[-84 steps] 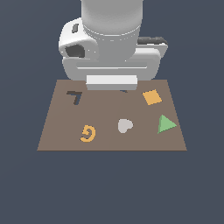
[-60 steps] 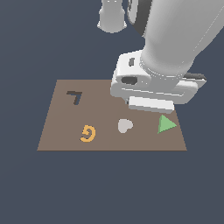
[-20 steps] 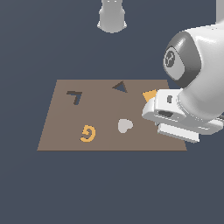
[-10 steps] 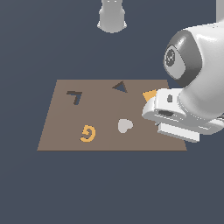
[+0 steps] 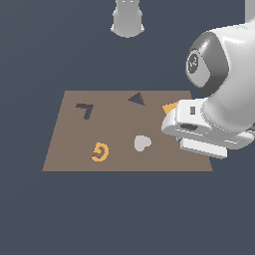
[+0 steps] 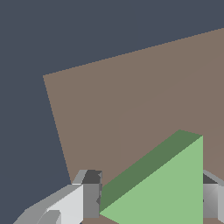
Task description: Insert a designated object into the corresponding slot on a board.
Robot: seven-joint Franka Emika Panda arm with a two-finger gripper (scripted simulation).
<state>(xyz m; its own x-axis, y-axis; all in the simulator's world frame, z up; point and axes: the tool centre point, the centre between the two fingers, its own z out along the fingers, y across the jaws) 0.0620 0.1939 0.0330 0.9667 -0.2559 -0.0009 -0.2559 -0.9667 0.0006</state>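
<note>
The white and grey robot arm (image 5: pixel 221 89) is leaning over the exterior view's right end of the flat brown rectangular board (image 5: pixel 119 149), its bulky wrist covering that end of the board. In the wrist view, the end effector (image 6: pixel 151 205) is straddling the small flat light-green triangle piece (image 6: pixel 168 188): one grey finger (image 6: pixel 87 197) is sitting against the triangle's pointed corner and the other grey finger (image 6: pixel 212 199) is sitting against its straight side, so the end effector is closing on the piece and gripping it. Whether the triangle is resting on the board or raised just off it cannot be told from these views. In the exterior view the triangle itself is hidden behind the wrist.

The small dark triangular cutout (image 5: pixel 137 99) is lying near the far edge of the board, well apart from the end effector and standing uncovered. The dark hook-shaped cutout (image 5: pixel 85 109) is sitting toward the exterior view's left. An orange curled piece (image 5: pixel 100 151) is lying near the board's near edge, and a pale grey heart-shaped piece (image 5: pixel 142 143) is lying beside it toward the exterior view's right. A corner of an orange square piece (image 5: pixel 170 108) is peeking out just beside the wrist. The board is resting on a plain dark blue-grey worktop (image 5: pixel 60 214).
</note>
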